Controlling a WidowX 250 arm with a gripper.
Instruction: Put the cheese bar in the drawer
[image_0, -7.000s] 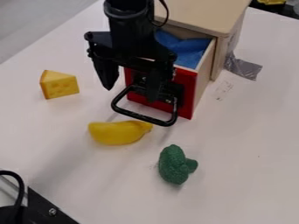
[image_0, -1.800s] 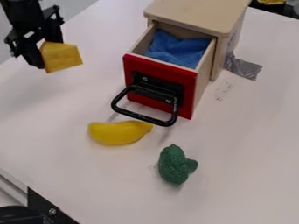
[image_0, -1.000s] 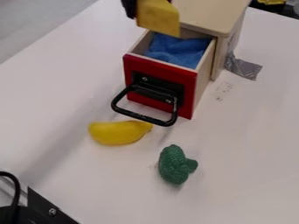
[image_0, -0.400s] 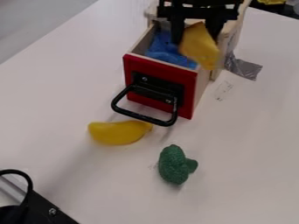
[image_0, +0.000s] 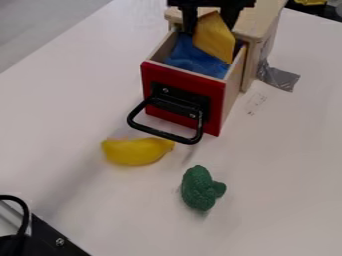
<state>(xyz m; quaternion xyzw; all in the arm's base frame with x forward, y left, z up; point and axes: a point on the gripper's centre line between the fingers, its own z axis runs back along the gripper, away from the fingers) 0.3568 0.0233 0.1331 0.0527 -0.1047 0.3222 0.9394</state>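
Compared with the last frame, the claw (image_0: 212, 34) and cheese bar (image_0: 215, 43) have shifted left and slightly up. At top centre, the claw points down, clamped on the tilted cheese bar above the open drawer (image_0: 187, 83).

yellow banana (image_0: 137, 151), green toy broccoli (image_0: 199, 189) near it on white table (image_0: 287, 175), silvery tape (image_0: 279, 77)

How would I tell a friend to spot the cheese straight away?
Find the small wooden cabinet, then its pulled-out, red-fronted drawer. Over the blue cloth in it, held in the gripper, is the cheese. It is a tilted yellow-orange block with flat faces and sharp corners, unlike the rounded yellow banana on the table.
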